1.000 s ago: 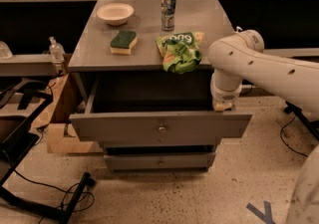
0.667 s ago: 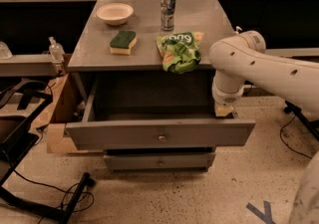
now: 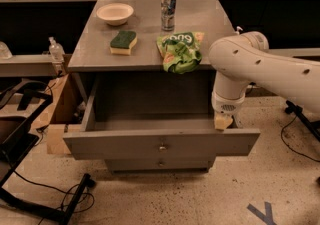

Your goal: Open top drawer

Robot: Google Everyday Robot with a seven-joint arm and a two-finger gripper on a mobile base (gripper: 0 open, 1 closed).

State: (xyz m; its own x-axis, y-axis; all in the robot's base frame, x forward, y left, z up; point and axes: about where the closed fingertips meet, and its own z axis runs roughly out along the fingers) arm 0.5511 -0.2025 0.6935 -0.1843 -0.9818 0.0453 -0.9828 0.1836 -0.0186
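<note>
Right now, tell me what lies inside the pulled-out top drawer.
The wide grey wooden top drawer shows only bare grey floor. Its front panel hides the nearest strip; the gripper covers the right front corner.

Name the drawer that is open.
The top drawer, pulled out with its interior exposed; the lower drawer sits closed. The end effector is at the top drawer's right front corner.

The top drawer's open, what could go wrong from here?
The top drawer is far out; pulling further might bring it out of the cabinet. The gripper sits behind its front panel, and the arm passes close to the overhanging green bag, which it could knock into the drawer.
</note>
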